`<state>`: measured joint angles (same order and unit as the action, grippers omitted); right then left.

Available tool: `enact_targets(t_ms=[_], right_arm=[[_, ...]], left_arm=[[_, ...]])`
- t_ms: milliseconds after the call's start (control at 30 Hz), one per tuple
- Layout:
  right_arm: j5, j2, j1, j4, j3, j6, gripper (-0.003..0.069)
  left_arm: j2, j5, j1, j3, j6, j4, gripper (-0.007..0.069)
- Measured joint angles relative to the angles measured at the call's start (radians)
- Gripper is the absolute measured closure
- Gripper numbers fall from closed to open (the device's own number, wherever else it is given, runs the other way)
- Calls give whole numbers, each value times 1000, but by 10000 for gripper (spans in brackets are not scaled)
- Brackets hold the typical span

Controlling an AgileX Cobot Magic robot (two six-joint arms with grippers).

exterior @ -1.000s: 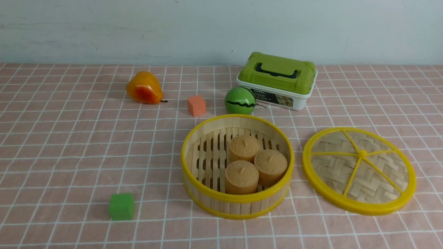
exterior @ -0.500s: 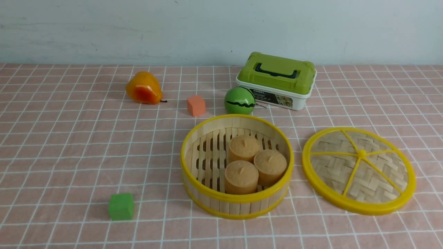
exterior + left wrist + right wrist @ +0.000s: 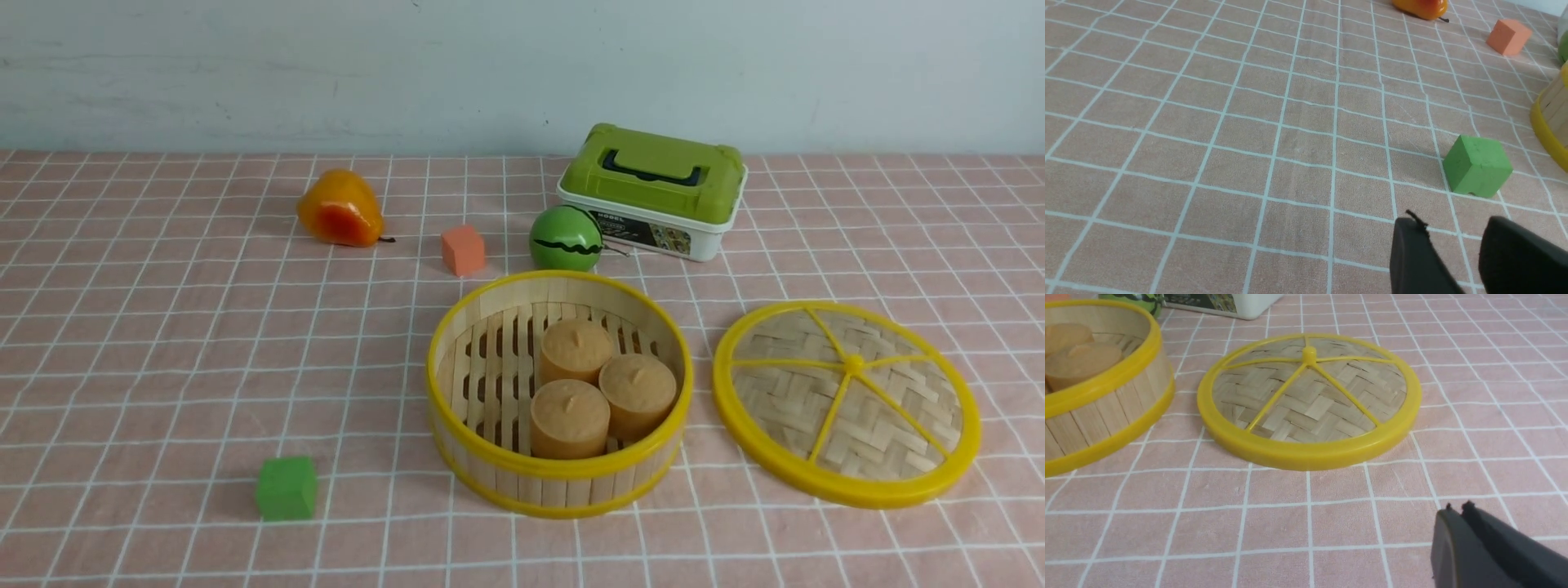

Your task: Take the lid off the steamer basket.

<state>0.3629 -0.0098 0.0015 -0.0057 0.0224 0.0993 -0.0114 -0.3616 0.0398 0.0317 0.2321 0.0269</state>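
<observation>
Three tan cakes (image 3: 604, 392) sit in the uncovered steamer basket (image 3: 563, 483) on the desk (image 3: 163, 367), seen from the front. The lid (image 3: 847, 404) lies flat just beside the basket on the right, not touching it. From the left wrist, the left pincer (image 3: 1453, 232) hangs over bare cloth with its fingers apart, a green cube (image 3: 1477, 171) near it. From the right wrist, the right pincer (image 3: 1457, 510) has its fingers pressed together, empty, near the lid's rim.

- broad cloth (image 3: 163, 343) lies left of the steamer basket (image 3: 560, 490), a green cube (image 3: 286, 487) and an orange pear on it;
- the lid (image 3: 847, 402) lies just right, narrow gap between;
- green ball (image 3: 566, 238) close behind
</observation>
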Motion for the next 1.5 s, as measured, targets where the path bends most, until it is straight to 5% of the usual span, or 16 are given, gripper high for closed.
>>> enact_targets(t_ms=[1500], right_arm=[[20, 0, 0, -1, -4, 24, 615]], left_arm=[[0, 0, 0, 0, 0, 0, 385]])
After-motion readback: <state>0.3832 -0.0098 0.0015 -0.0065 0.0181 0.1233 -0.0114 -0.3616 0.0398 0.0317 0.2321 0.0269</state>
